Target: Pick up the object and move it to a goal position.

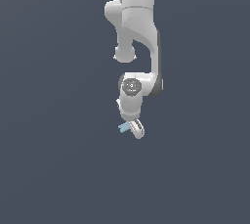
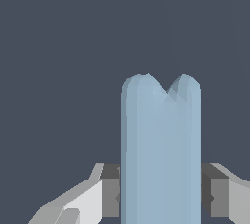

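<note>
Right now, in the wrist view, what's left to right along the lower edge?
One finger pad of the hand → light-blue bar → other finger pad, both pads against the bar's sides.

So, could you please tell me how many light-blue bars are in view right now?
1. The light-blue bar sits between the fingers of the gripper, its end poking out beside the gripper in the exterior view. No others show, though the arm may hide some.

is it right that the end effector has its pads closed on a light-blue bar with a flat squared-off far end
Not quite. The end effector does have its pads closed on the light-blue bar, but the wrist view shows its far end notched between two rounded lobes, not flat and squared-off.
</note>
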You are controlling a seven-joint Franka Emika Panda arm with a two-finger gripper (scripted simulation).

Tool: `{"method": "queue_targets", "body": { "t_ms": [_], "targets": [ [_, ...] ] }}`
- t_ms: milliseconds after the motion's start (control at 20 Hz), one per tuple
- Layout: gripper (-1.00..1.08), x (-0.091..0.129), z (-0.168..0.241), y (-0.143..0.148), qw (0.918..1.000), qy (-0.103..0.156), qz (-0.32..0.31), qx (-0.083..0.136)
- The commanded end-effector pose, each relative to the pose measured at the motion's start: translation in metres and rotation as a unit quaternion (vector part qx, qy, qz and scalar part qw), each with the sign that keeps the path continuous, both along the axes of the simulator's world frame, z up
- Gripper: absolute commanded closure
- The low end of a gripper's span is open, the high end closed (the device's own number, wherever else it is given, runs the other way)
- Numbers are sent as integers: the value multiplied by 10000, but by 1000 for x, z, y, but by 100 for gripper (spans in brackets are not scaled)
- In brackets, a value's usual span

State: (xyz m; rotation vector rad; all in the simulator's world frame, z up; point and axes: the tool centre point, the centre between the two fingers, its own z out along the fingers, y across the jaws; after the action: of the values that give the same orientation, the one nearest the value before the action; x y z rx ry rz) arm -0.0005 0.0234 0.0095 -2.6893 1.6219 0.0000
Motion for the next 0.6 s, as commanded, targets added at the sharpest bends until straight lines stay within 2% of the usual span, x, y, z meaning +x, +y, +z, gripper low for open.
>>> {"method": "queue_targets", "body": {
  "t_ms": [0,250,550],
  "targets": [
    [108,0,0,0,10000,0,2,0],
    [108,2,8,-4,10000,0,2,0],
    [108,8,40,-21,10000,1,-1,1]
  ]
}}
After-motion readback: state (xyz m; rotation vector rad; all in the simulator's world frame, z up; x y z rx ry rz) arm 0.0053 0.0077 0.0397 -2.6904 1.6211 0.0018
